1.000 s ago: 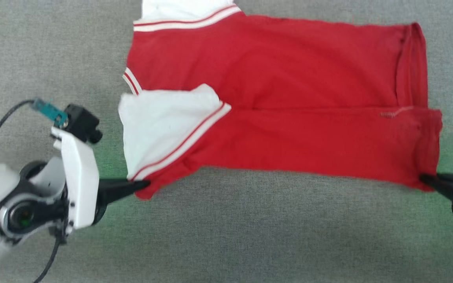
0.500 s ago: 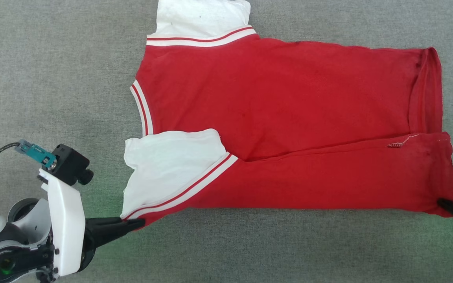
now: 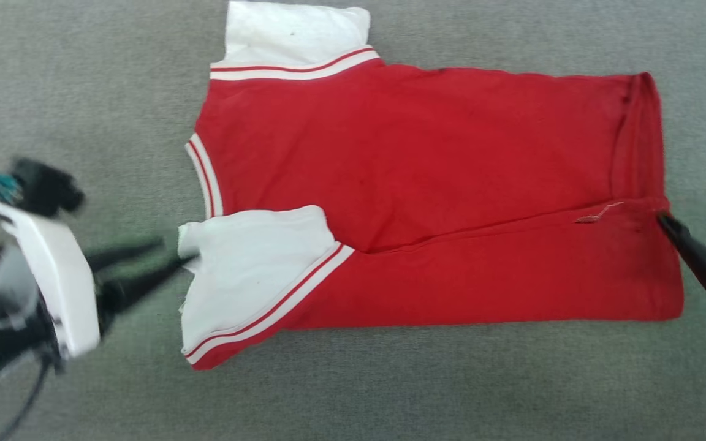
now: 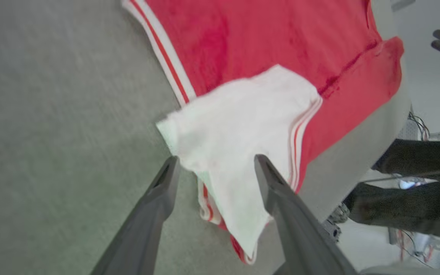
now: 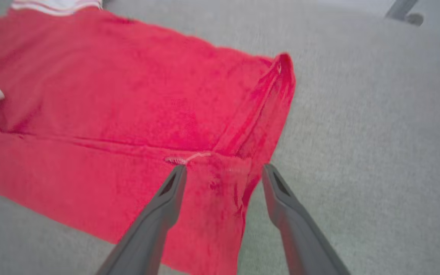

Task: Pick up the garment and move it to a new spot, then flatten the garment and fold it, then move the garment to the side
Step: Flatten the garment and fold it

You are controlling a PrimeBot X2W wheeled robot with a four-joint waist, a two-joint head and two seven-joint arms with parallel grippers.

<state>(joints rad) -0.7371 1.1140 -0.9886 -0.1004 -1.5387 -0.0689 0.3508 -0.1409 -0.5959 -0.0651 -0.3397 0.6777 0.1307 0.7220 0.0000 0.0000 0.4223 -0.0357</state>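
**Red jersey flat on grey cloth, both my grippers spread and empty**

Red jersey-style T-shirt with white short sleeves and red-and-white stripe trim (image 3: 426,171) lies flat on the grey fabric-covered surface (image 3: 83,73). Its collar end points to my left and its hem to my right. The long edge nearest me is folded over onto the body, and the near white sleeve (image 3: 249,269) lies on top of it. The far white sleeve (image 3: 295,33) sticks out at the opposite edge.

My left gripper (image 3: 176,252) sits at the near sleeve's outer edge with its fingers apart, holding nothing. Motion blur keeps me from telling whether a tip touches the cloth. From my left wrist, the gripper (image 4: 216,157) frames that sleeve (image 4: 243,114).

My right gripper (image 3: 684,206) is at the hem end, fingers spread and empty. From my right wrist, the gripper (image 5: 224,166) straddles the hem corner of the T-shirt (image 5: 109,95), close to a loose pale thread (image 5: 187,158).
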